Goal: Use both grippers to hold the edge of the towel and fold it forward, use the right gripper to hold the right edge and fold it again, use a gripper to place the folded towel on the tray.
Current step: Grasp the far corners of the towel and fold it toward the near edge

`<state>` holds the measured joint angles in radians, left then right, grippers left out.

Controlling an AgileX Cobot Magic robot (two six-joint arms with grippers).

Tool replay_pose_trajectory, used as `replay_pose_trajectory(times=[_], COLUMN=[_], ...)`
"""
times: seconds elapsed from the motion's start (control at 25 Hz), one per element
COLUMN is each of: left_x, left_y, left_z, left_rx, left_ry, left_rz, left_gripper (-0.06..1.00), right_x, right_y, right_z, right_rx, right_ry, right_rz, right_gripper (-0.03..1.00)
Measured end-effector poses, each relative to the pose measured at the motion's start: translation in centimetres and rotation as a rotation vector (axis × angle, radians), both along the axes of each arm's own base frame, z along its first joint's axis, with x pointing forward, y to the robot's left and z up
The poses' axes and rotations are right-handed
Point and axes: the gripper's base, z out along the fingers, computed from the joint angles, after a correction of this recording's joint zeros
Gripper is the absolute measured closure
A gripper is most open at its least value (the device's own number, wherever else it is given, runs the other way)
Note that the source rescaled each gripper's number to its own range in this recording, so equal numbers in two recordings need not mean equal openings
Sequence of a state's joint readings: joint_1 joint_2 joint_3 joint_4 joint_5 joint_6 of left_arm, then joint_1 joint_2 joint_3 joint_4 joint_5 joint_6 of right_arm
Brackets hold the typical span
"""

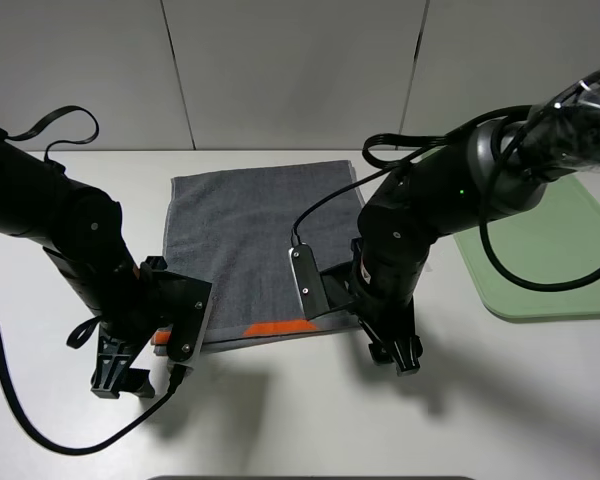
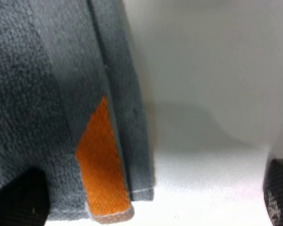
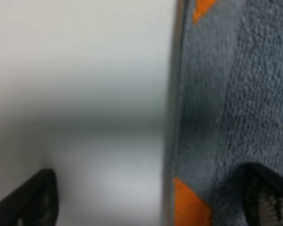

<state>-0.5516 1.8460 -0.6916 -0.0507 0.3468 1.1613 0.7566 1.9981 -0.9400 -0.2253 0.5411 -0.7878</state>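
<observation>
A grey towel lies flat on the white table, with an orange strip along its near edge. My left gripper is at the towel's near left corner. In the left wrist view it is open, one finger over the towel and the other off it over the table. My right gripper is at the near right corner. In the right wrist view it is open, one finger over the towel and the other over the table. Neither holds anything.
A pale green tray lies at the right edge of the table, beyond the right arm. Black cables trail from both arms over the table. A grey panelled wall stands behind the table.
</observation>
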Motion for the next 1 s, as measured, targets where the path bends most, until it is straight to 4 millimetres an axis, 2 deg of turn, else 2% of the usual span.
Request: replay_pose_trajectory(times=[0.36,0.56,0.8,1.0], left_x=[0.01,0.05,0.19,0.23], left_y=[0.0,-0.01,-0.06,-0.08], left_z=[0.0,0.0,-0.03,-0.05], left_rx=[0.0,-0.002,-0.006,-0.008], left_ry=[-0.001,-0.006,-0.021,-0.025], left_rz=[-0.002,-0.003,-0.012,-0.017], left_gripper=[0.07,0.1,0.23,0.46], right_x=[-0.06,0.03,0.1,0.21], right_y=[0.13,0.22,0.3,0.46], right_z=[-0.21,-0.22,-0.23,-0.25], right_rx=[0.014,0.021,0.029,0.046], right_ry=[0.009,0.0,-0.006,-0.017], right_rz=[-0.012,-0.007,-0.008,-0.008], right_gripper=[0.47,0.53,0.56,0.7])
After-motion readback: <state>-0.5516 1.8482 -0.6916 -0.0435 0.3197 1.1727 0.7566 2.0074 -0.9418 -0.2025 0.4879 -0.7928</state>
